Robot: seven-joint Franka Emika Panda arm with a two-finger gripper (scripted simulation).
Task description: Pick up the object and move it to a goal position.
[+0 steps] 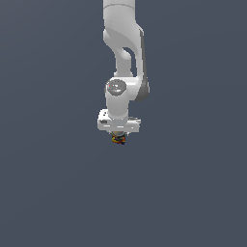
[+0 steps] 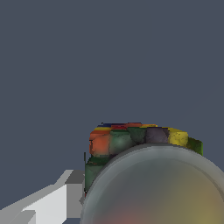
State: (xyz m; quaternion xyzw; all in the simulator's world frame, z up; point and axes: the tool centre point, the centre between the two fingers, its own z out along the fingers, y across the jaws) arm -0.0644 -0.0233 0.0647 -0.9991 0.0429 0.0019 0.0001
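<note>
While we cannot make out any tabletop edges or corners against the uniform grey backdrop, we can place the object (image 1: 118, 139) directly beneath our white gripper (image 1: 118, 136), tucked between its fingertips. In the wrist view the same multicoloured lump (image 2: 131, 140) shows orange, red, yellow, green and dark patches, partly hidden behind a large blurred rounded shape (image 2: 157, 192) close to the camera. We judge the gripper to be clenched on the object, since the lump sits right at the fingertips with nothing visible beneath it, though the fingers themselves are barely visible. We judge the grasp done and the carry to be the step in hand. No goal marker appears in either view, so we cannot say how far remains. The next move calls for steady travel, keeping the hold firm on so small a piece.
</note>
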